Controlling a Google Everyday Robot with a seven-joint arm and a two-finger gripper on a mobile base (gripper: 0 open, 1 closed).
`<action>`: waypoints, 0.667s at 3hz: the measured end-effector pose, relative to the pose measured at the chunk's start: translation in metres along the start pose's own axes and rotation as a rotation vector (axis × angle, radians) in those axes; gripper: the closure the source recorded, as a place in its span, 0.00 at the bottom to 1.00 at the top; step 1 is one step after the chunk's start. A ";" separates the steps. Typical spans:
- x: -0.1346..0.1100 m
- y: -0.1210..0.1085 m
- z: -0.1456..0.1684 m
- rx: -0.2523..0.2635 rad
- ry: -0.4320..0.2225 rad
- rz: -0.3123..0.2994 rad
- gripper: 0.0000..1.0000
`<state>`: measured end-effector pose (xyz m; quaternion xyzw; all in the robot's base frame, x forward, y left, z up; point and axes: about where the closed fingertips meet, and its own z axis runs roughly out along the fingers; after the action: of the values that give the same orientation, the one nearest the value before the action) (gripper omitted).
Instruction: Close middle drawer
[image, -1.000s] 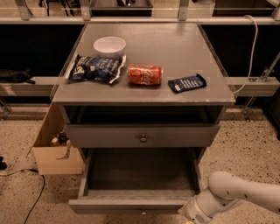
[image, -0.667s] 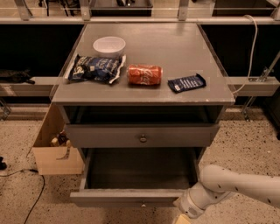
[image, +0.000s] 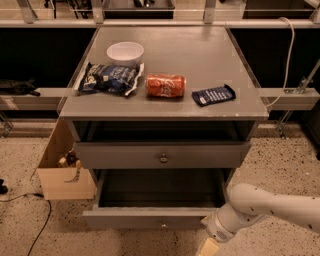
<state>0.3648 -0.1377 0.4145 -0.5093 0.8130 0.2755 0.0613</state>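
The middle drawer (image: 145, 218) is a wide grey drawer pulled well out at the bottom of the grey cabinet, its inside dark and empty. Its small knob (image: 162, 226) sits at the centre of the front. Above it is the top drawer front (image: 120, 156) with a bigger round knob (image: 163, 159). My white arm (image: 265, 205) reaches in from the lower right. The gripper (image: 210, 246) is at the bottom edge of the view, against the right end of the middle drawer's front. The lowest drawer is hidden.
On the cabinet top (image: 200, 55) lie a white bowl (image: 125, 52), a dark chip bag (image: 107, 78), a red soda can (image: 165, 85) on its side and a blue snack bar (image: 213, 95). A cardboard box (image: 62, 175) stands on the floor at the left, with a black cable (image: 42, 225).
My arm has moved forward at the drawer front's right end. The middle drawer's front has slid a little inward toward the cabinet.
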 end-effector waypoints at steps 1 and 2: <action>0.000 0.000 0.000 0.001 0.000 0.000 0.00; 0.000 -0.003 0.003 0.008 0.013 0.008 0.02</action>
<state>0.3666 -0.1371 0.4105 -0.5077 0.8164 0.2693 0.0567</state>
